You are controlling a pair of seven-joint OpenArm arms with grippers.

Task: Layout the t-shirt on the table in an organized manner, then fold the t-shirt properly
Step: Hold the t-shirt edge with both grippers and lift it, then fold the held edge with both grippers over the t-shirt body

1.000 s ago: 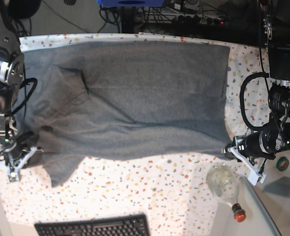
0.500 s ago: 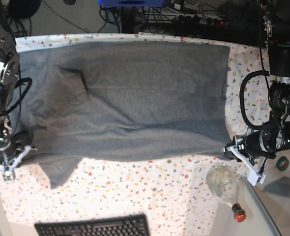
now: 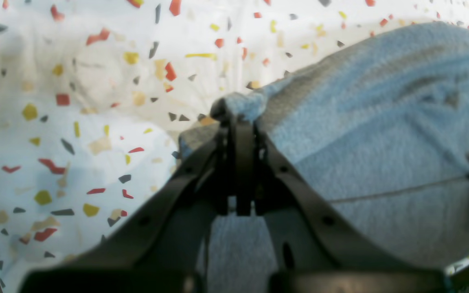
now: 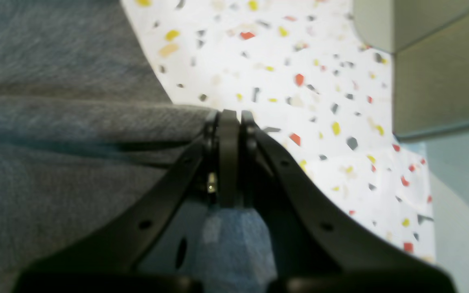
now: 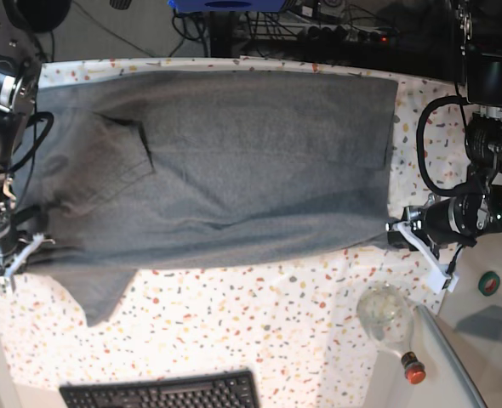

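T-shirt [image 5: 234, 161] spread lengthwise across table [image 5: 259, 331], collar end base-view left.
Left gripper [image 3: 238, 116] raised and right gripper [image 4: 230, 116] low at opposite ends, each pinching its near edge.

Keyboard [image 5: 162, 391]: black, at the near edge in your base view — only its upper rows show.
Glass bottle [image 5: 389, 321]: clear, lying on its side at your lower right, red cap [image 5: 413, 371] pointing toward the near edge.
Green round thing [image 5: 489, 283]: small, far right — too small for you to tell what it is.
Cables [image 5: 319, 30]: dark tangle behind the far edge.
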